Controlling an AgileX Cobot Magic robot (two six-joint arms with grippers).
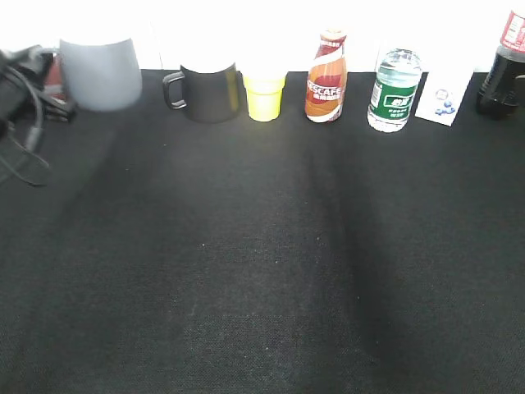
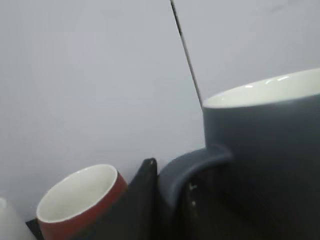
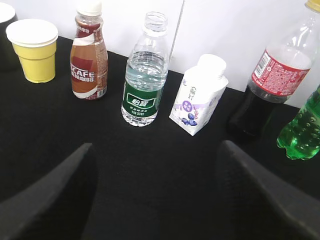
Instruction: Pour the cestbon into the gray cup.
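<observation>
The cestbon, a clear bottle with a green label and no cap, stands upright in the back row; it also shows in the right wrist view. The gray cup is at the back left, handle pointing left. My left gripper is at that handle. In the left wrist view the gray cup fills the right side, and the left gripper's dark fingers clamp its loop handle. My right gripper is open and empty over the black cloth, short of the cestbon. It is out of the exterior view.
Along the back stand a black mug, a yellow cup, a Nescafe bottle, a white carton and a cola bottle. A green bottle stands at the far right. A red mug sits left of the gray cup.
</observation>
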